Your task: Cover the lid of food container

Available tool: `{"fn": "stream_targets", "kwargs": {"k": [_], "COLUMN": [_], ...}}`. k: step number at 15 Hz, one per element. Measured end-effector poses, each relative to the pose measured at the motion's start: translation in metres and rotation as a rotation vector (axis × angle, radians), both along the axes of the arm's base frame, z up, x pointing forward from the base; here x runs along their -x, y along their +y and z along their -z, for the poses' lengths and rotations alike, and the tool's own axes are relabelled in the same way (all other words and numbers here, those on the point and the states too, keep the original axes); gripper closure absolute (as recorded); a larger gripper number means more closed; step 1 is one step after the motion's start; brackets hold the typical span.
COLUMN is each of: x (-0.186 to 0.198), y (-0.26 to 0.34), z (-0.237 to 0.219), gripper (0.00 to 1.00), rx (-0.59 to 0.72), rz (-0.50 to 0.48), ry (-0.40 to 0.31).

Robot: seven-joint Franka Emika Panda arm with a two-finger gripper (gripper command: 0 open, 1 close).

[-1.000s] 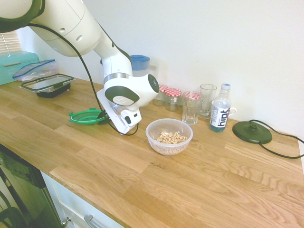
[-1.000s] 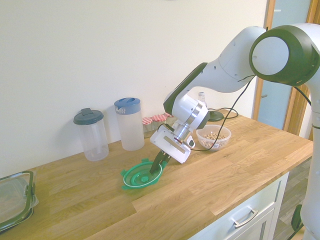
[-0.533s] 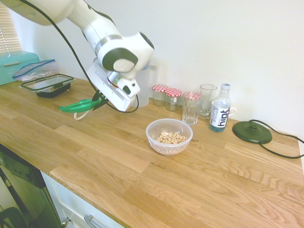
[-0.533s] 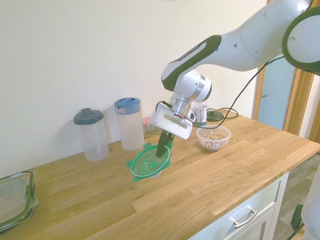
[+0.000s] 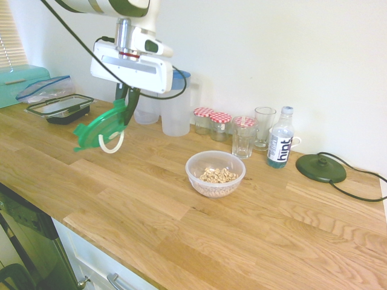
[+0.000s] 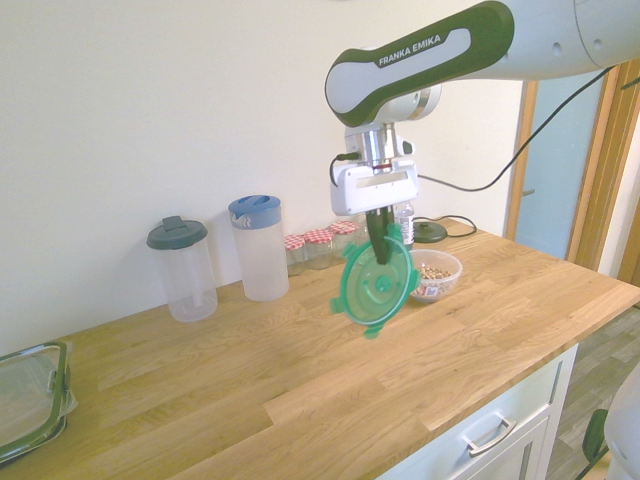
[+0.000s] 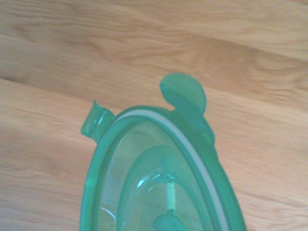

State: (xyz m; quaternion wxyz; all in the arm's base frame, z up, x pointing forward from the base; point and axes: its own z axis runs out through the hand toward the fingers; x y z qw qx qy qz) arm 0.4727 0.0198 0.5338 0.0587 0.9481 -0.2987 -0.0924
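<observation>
Lid [image 6: 375, 285] of translucent green plastic, steeply tilted and raised above the wooden counter [image 5: 242, 241], with the bowl of nuts [image 5: 215, 175] as landmark. The gripper [image 6: 383, 255] is closed on the lid's edge. In the first exterior view, the lid lies well apart from the bowl, and a label-bearing bottle [image 5: 280, 139] stands behind the bowl; the second exterior view alone shows the lid's round face. The wrist view resolves two clip tabs [image 7: 185, 94].
</observation>
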Motion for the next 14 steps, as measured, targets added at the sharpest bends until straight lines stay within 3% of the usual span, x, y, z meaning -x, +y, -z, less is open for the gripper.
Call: {"fn": "stream_targets", "kwargs": {"k": [7,14], "x": [-0.045,-0.057], "y": [-0.036,-0.092], "z": [-0.077,-0.029], "gripper": [1.00,1.00], "rx": [0.484,0.967], "rz": [-0.077,-0.041], "ry": [-0.113,-0.108]}}
